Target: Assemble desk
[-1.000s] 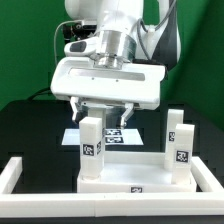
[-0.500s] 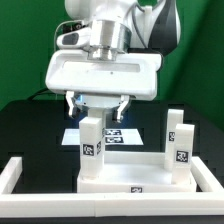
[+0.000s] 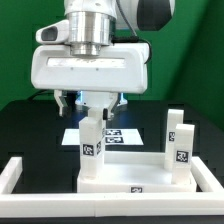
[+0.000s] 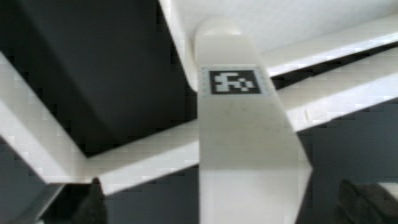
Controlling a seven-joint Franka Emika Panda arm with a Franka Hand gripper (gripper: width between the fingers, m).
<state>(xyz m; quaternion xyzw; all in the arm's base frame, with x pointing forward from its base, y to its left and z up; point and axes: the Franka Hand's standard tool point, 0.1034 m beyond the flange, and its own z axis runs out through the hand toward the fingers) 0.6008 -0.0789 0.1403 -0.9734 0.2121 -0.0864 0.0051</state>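
Hovering wide-spread, the claw (image 3: 90, 103) straddles an upright leg (image 3: 91, 140) on the desk top (image 3: 135, 178).

Exterior view frontal and near; wrist view straight down, close on shared tagged leg (image 3: 92, 140) (image 4: 244, 130).

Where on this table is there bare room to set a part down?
Free: black table between border frame and marker board. Crowded: desk top, legs standing on it, open hand over one.
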